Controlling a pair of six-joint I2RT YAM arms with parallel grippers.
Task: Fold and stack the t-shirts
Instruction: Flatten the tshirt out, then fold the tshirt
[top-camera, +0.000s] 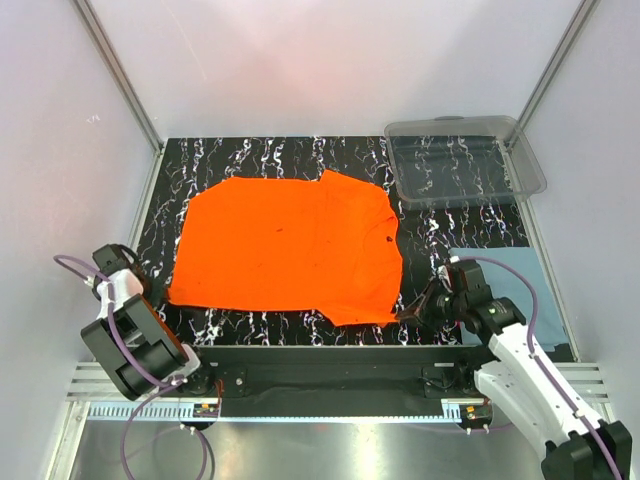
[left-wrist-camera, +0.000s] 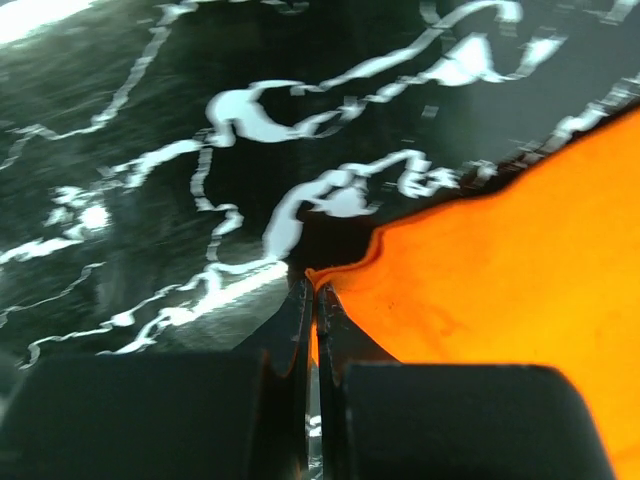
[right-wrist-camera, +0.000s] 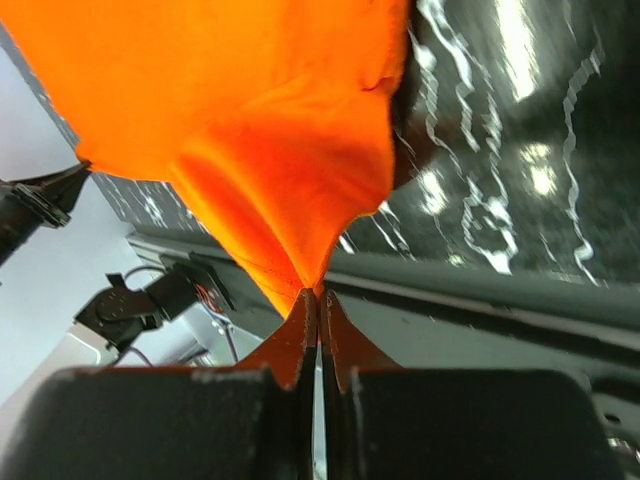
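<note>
The orange t-shirt (top-camera: 285, 245) lies spread flat on the black marbled table (top-camera: 290, 155). My left gripper (top-camera: 160, 300) is shut on its near left corner, which shows in the left wrist view (left-wrist-camera: 480, 290) pinched between the fingertips (left-wrist-camera: 313, 290). My right gripper (top-camera: 405, 312) is shut on the near right corner; the cloth (right-wrist-camera: 270, 140) rises in a peak from the fingertips (right-wrist-camera: 318, 297). The blue-grey t-shirt (top-camera: 520, 285) lies at the right, partly under my right arm.
A clear plastic bin (top-camera: 462, 158) stands at the back right corner. White walls and metal frame posts close in the table. A metal rail (top-camera: 330, 400) runs along the near edge by the arm bases.
</note>
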